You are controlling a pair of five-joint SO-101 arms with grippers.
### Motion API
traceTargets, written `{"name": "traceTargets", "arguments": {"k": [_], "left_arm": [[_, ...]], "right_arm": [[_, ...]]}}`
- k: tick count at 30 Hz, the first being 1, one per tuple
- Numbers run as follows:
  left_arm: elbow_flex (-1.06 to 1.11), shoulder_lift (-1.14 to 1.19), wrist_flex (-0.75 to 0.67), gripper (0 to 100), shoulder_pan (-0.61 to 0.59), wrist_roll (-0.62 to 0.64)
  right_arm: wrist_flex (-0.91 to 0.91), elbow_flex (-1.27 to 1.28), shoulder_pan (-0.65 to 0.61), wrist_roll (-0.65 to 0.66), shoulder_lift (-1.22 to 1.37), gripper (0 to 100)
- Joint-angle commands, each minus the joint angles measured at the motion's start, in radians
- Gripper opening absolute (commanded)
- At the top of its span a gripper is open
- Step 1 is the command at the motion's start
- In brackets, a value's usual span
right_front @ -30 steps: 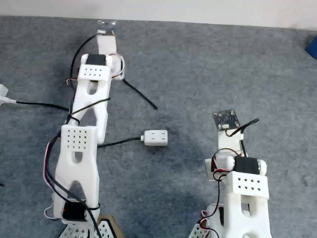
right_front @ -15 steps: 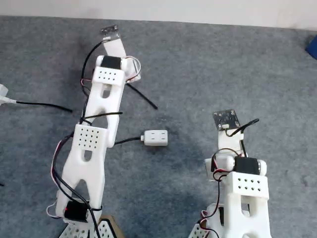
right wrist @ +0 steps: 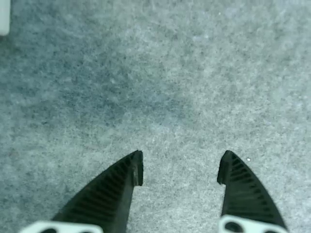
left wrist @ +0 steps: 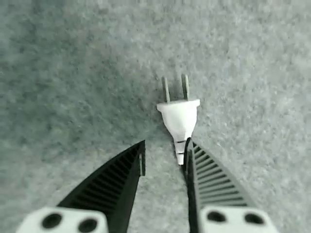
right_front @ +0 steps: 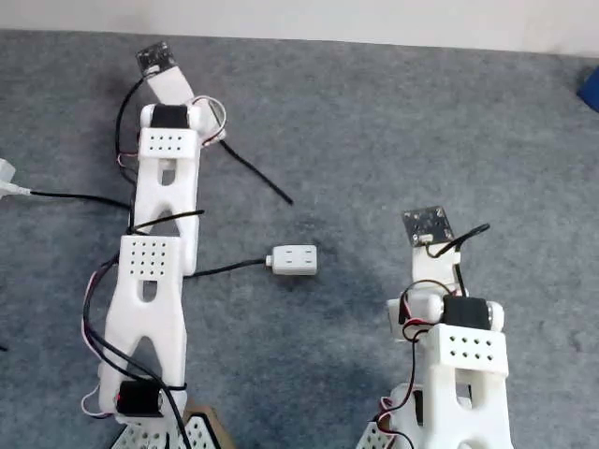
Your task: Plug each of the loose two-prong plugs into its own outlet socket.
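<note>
Just beyond spread left gripper (left wrist: 165, 147), white plug (left wrist: 179, 114)

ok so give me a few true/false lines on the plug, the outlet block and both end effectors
1. The white two-prong plug lies on the grey carpet, prongs pointing away from the left end effector. True.
2. The left end effector is shut on the plug. False: it is open, and the plug's tail lies against one finger, unclamped.
3. The right end effector is open over bare carpet. True.
4. The white three-socket outlet block has a plug in it. False: its sockets are empty.
</note>
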Motion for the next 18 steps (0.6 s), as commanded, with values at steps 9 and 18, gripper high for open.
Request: {"name": "traceTargets", "arguments": {"k": [9, 18], "left_arm": [[0.004, 0.062, -0.15, 15, 0.027, 0.0], [-0.012, 0.079, -0.149, 2, 0.047, -0.061]], "right_arm": [[-0.012, -0.007, -0.001, 0.008, -0.019, 24.9], [-0.008, -0.007, -0.001, 0.008, -0.019, 24.9]]}}
